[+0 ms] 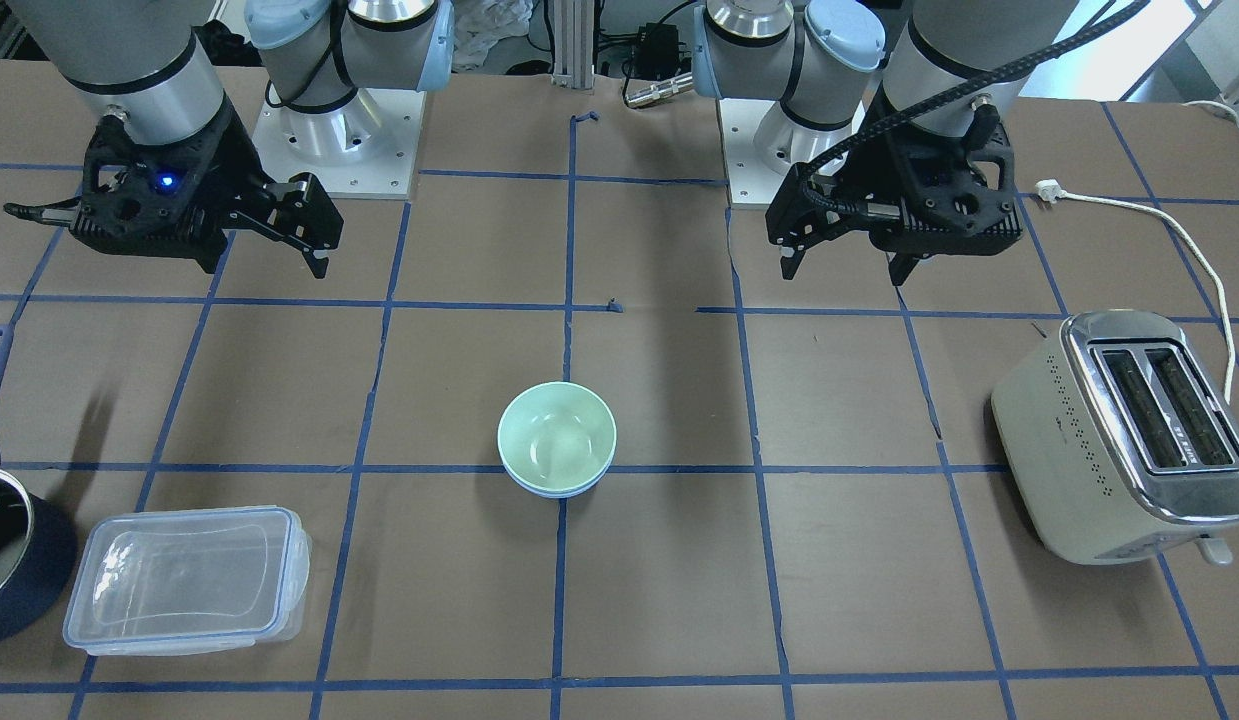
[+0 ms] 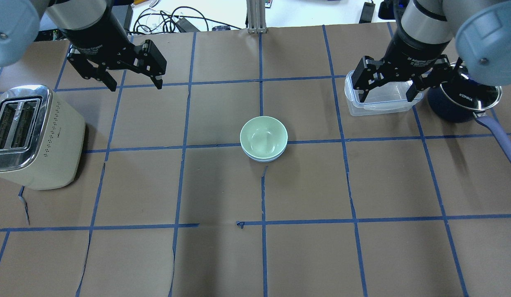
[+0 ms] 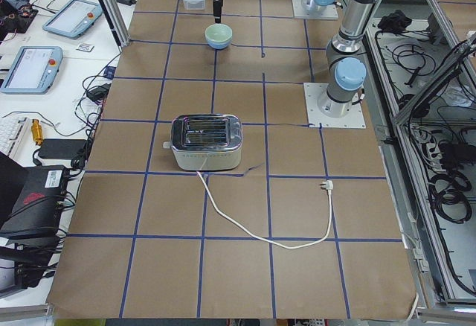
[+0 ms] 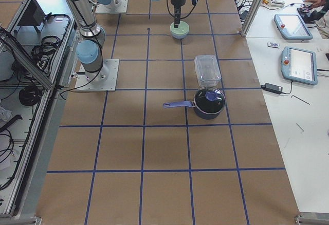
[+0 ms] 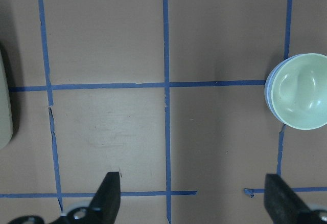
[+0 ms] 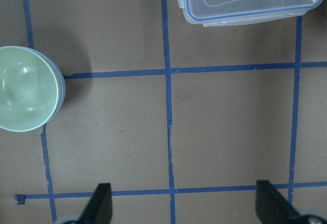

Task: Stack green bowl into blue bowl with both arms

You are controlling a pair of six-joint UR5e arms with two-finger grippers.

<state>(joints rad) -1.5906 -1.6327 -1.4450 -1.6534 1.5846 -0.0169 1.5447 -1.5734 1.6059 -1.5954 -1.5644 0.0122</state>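
The green bowl (image 2: 262,137) sits nested inside the blue bowl (image 2: 261,158) at the table's middle; only the blue bowl's rim shows under it. The stack also shows in the front view, green bowl (image 1: 557,435) in blue bowl (image 1: 554,491), in the left wrist view (image 5: 300,91) and in the right wrist view (image 6: 25,88). My left gripper (image 2: 135,86) is open and empty, raised at the far left. My right gripper (image 2: 387,95) is open and empty, raised above bare table at the right.
A cream and chrome toaster (image 2: 30,136) stands at the left, its cord trailing off. A clear plastic container (image 2: 381,101) and a dark navy pot (image 2: 465,103) with a long handle stand at the far right. Blue tape lines grid the brown table.
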